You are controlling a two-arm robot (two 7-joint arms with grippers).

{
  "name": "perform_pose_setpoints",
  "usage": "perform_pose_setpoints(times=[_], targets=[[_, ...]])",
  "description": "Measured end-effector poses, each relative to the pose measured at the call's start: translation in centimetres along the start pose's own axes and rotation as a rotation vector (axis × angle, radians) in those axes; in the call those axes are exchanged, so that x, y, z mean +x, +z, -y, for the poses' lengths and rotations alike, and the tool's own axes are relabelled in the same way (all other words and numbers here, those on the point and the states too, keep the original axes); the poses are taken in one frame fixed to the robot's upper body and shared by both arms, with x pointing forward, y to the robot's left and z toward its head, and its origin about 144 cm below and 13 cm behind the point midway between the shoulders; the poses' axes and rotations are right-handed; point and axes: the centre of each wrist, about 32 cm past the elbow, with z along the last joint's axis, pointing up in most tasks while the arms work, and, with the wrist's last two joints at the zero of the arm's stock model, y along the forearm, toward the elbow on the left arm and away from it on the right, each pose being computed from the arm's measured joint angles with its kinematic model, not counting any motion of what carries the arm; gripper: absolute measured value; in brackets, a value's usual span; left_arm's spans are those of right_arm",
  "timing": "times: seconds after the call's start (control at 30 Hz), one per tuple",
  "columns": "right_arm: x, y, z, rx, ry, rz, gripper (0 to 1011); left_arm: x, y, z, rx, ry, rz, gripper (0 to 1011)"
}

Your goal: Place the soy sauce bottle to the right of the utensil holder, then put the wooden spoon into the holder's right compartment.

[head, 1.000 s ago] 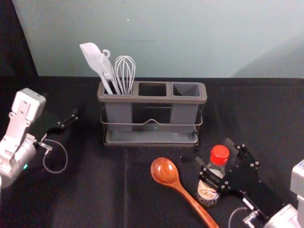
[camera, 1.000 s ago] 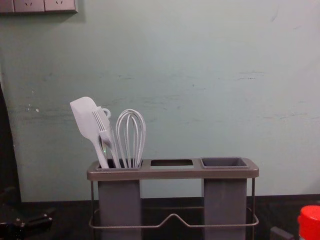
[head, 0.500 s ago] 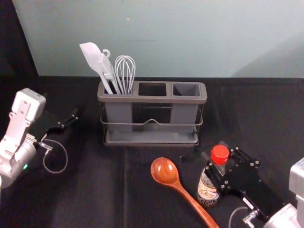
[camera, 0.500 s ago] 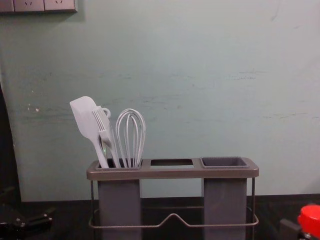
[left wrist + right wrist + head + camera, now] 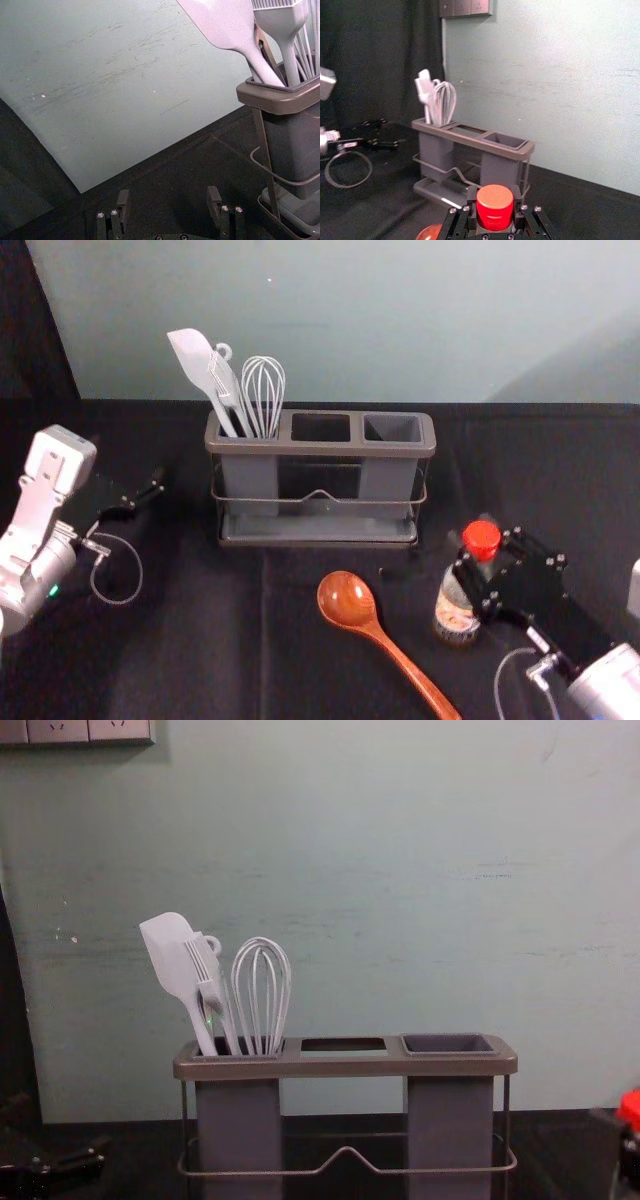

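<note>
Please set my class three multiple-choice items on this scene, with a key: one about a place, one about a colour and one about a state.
1. Where is the glossy brown wooden spoon?
A) Behind the grey utensil holder
B) In front of it
C) In its right compartment

2. What colour is the round cap of the clear, labelled soy sauce bottle?
A) Red
B) Green
C) White

3. What is the black right gripper doing?
A) Holding the spoon
B) Touching the holder
C) Holding the bottle

Key
1 B: the head view shows it lying nearer than the holder.
2 A: the cap shows red in the head view.
3 C: the right wrist view shows its fingers closed in on both sides of the bottle's top.
</note>
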Motion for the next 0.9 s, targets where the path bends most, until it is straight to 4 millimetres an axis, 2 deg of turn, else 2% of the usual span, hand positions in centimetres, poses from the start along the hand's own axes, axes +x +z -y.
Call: perform_pose_setpoints(times=[0.4, 0.67, 0.9], targets=[[2.8, 0.0, -1.3, 0.003, -0.044, 0.012, 386, 0.0, 0.0, 0.0, 0.000, 0.000, 0.000, 1000], [6.6, 0.3, -1.6, -0.011, -0.054, 0.030, 386, 0.0, 0.0, 0.0, 0.000, 0.000, 0.000, 1000], [9.5, 0.1, -2.8, -0.026, -0.046, 0.015, 386, 0.0, 0.0, 0.0, 0.000, 0.000, 0.000, 1000]])
